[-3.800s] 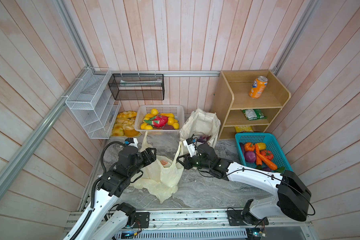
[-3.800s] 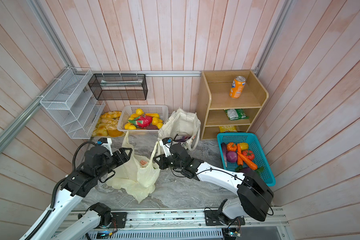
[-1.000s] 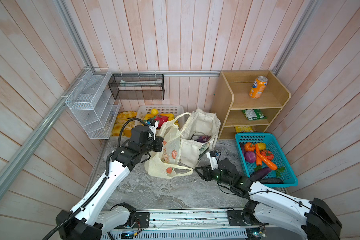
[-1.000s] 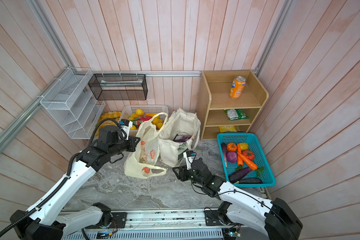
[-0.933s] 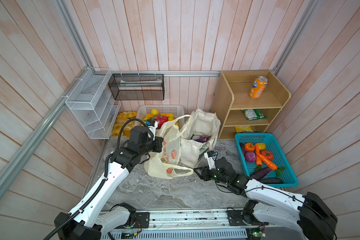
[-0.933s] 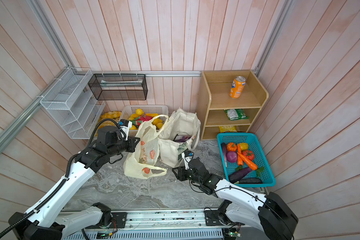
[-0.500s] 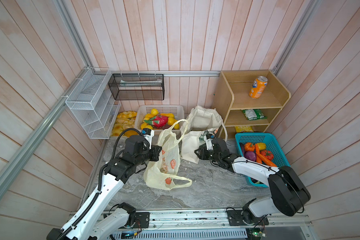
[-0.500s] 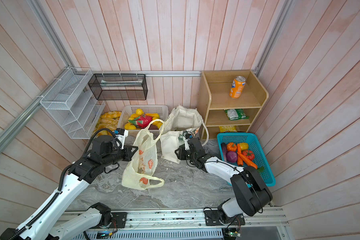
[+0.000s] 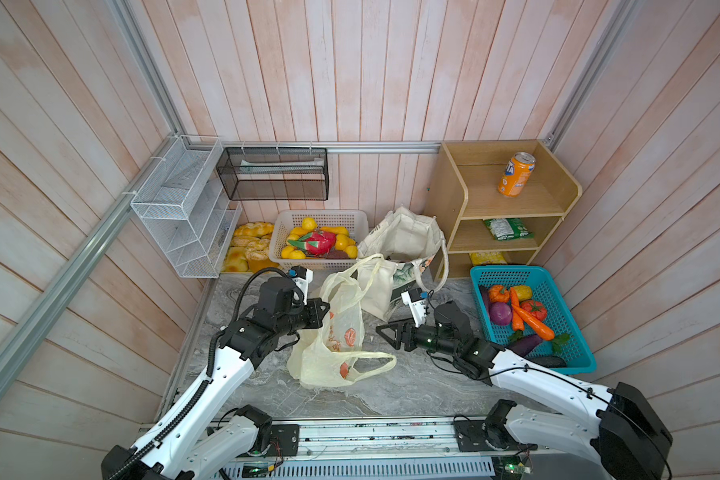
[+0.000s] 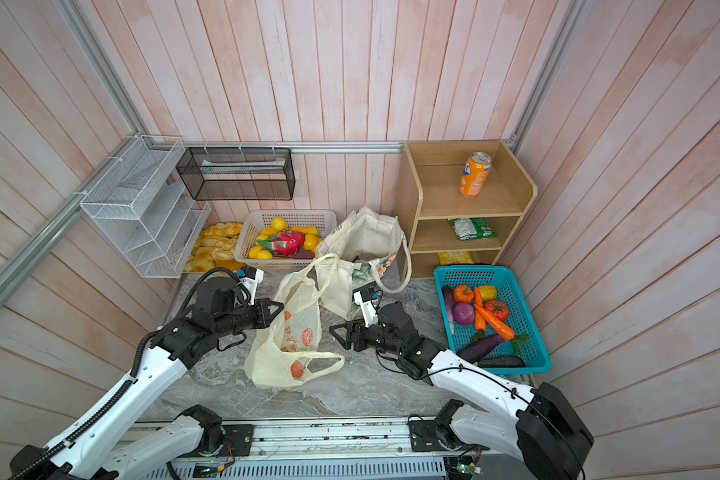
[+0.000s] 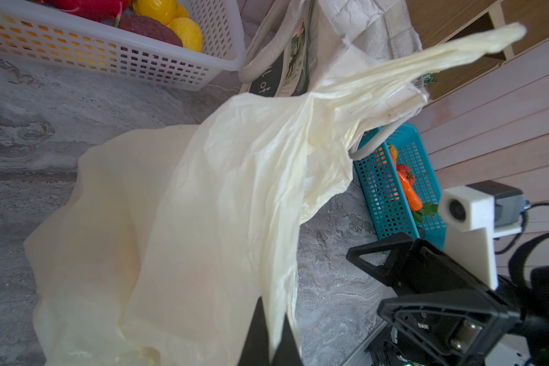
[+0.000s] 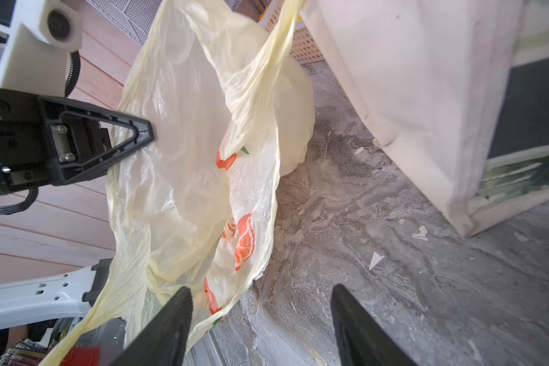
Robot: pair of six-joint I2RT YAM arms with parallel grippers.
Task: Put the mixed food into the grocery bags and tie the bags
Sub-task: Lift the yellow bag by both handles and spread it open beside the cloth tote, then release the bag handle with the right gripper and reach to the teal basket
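Both top views are bright, diffusely lit and sharp. Shadows are soft, and the wall planks (image 9: 350, 83) splay outward toward the edges from the wide lens. Left wrist view is dimmer, with the plastic bag (image 11: 203, 206) soft up close; right wrist view nearly blows out the canvas tote (image 12: 409, 95) — its lower edge is smeared.

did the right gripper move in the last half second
Yes. The right gripper has drawn back toward the front of the table, farther from the white fruit basket.
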